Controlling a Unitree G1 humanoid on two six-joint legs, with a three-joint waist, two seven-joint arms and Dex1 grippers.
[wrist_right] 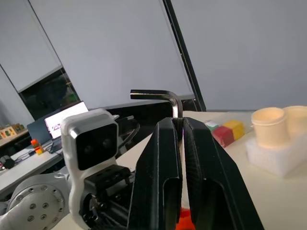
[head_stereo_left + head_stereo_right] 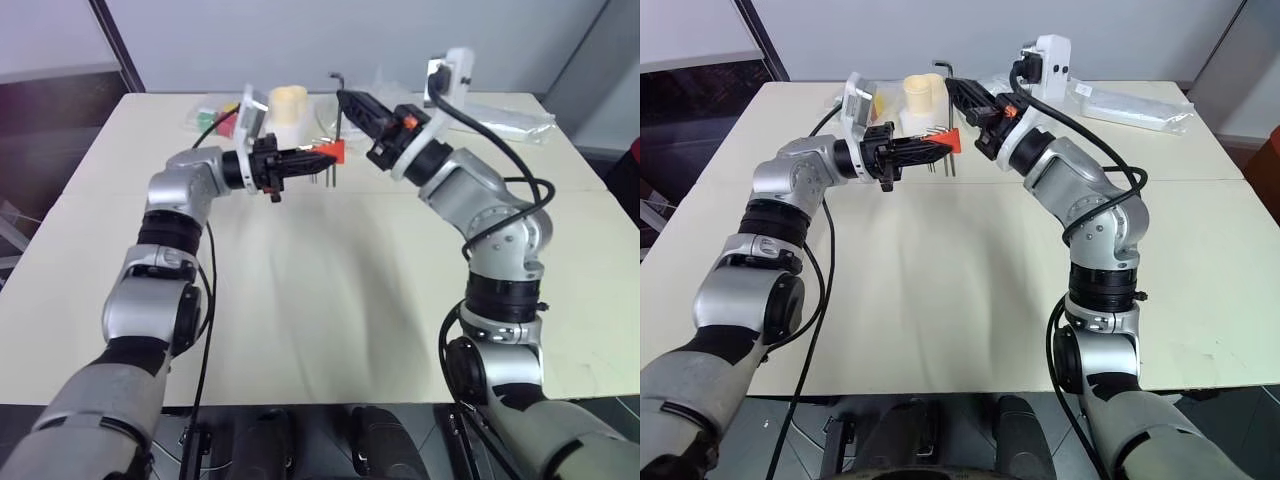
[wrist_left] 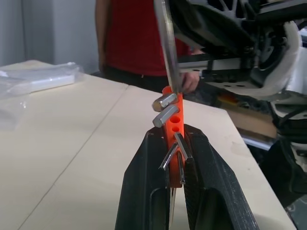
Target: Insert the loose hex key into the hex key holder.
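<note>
Nearest the camera: bare cream desk, both arms raised above it and meeting over its far half.

Left gripper: forearm roughly level, pointing right; jaws clamped on the small red-orange plastic hex key holder, which sticks out past the fingertips with short grey keys protruding and open holes showing along its face.

Right gripper: wrist angled up, pointing far-left; jaws closed on the thin dark grey L-shaped loose hex key, bent end uppermost, long shank hanging down to the holder's far end. In the left wrist view the shank tip sits right at the top of the holder; whether it has entered a hole cannot be told.

Risks, as judged:
- Shank slightly off the hole axis, so the tip rides the plastic face and skids off.
- Push load rotates the key in the narrow pinch.
- Holder tilts or slips between the left jaws, both parts being unsupported mid-air.
</note>
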